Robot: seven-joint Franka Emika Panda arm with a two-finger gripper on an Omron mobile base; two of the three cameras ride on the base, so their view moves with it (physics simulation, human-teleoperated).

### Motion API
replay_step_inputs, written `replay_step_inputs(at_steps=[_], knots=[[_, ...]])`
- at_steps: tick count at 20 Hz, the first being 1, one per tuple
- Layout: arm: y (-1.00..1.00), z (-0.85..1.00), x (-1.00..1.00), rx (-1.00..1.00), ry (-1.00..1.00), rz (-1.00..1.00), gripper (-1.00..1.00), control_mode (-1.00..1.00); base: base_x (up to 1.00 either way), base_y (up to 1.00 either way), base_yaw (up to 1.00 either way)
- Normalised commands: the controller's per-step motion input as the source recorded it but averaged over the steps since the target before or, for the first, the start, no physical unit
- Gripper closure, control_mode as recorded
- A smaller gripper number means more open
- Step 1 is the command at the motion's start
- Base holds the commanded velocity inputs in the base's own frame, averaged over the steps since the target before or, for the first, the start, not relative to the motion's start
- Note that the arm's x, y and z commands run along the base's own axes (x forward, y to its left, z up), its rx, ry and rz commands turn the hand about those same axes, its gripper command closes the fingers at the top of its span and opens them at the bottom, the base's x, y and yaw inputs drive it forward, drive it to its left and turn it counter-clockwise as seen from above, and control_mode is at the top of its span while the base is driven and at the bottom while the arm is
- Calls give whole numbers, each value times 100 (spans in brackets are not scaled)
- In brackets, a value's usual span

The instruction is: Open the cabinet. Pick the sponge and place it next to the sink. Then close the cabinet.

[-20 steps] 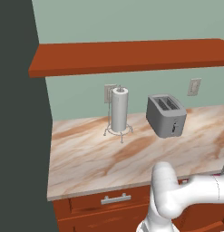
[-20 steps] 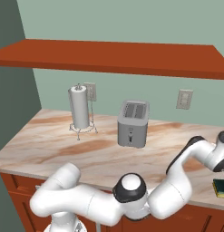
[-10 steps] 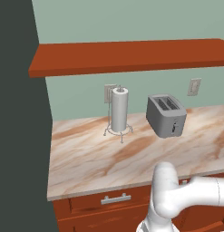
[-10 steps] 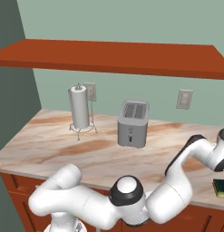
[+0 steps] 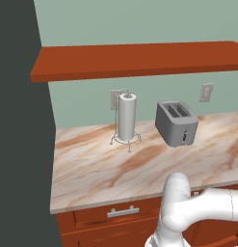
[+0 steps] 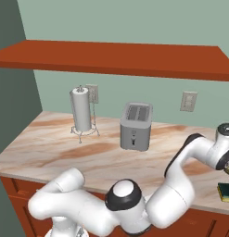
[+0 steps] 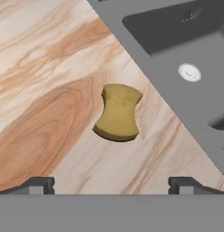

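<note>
- sage-green wall [image 5: 139, 19], two outlets [image 6: 188, 101]
- marble-look counter [image 5: 96, 166]; red-brown drawer front [image 5: 118, 212] under its front edge
- dark panel [image 5: 19, 144] at left, maybe fridge

- You are looking at a grey toaster [image 5: 177, 123] standing upright on the marbled counter [image 5: 101, 166], toward its back.
- A white paper towel roll [image 5: 126, 116] is sitting upright on a wire stand, left of the toaster and apart from it.
- Two wall outlets are showing on the green wall: one [image 5: 206, 92] right of the toaster, one [image 6: 92, 93] behind the roll.
- A drawer front with a silver bar handle [image 5: 123, 211] is facing you below the counter edge.
</note>
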Motion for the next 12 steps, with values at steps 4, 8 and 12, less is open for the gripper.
replay_step_inputs(at_steps=[4,8,12], knots=[[31,15,-14,0,8,4,-100,-100,0,0,0],[34,17,-21,0,1,8,-100,-100,0,0,0],[36,19,-24,0,0,7,-100,-100,0,0,0]])
